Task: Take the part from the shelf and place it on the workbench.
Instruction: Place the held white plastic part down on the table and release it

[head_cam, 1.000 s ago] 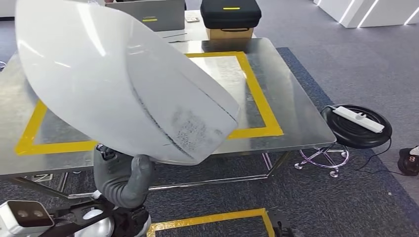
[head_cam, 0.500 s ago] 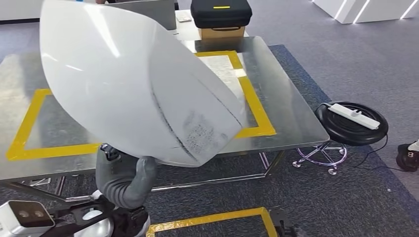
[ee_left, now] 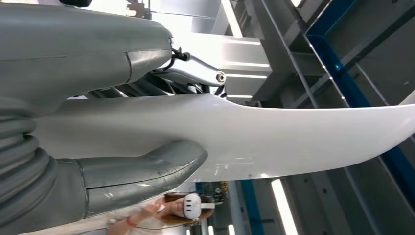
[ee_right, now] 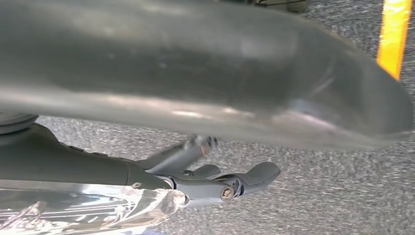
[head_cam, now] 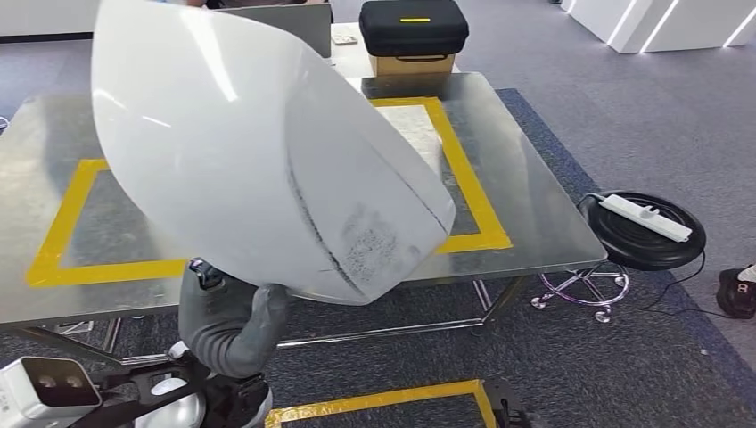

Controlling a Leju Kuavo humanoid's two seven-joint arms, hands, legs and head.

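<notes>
In the head view, the carry step is under way: the large white curved glossy panel (head_cam: pixel 258 152) is held up, tilted, above the steel workbench with its yellow taped rectangle (head_cam: pixel 535 214). The left hand (head_cam: pixel 227 325) grasps its lower edge. Next, I judge, it needs lowering flat inside the tape.

In the left wrist view, thumb and fingers (ee_left: pixel 195 73) clamp the smooth, thin panel.

In the right wrist view, the right hand (ee_right: pixel 215 178) holds nothing, its fingers loosely apart over carpet.
</notes>
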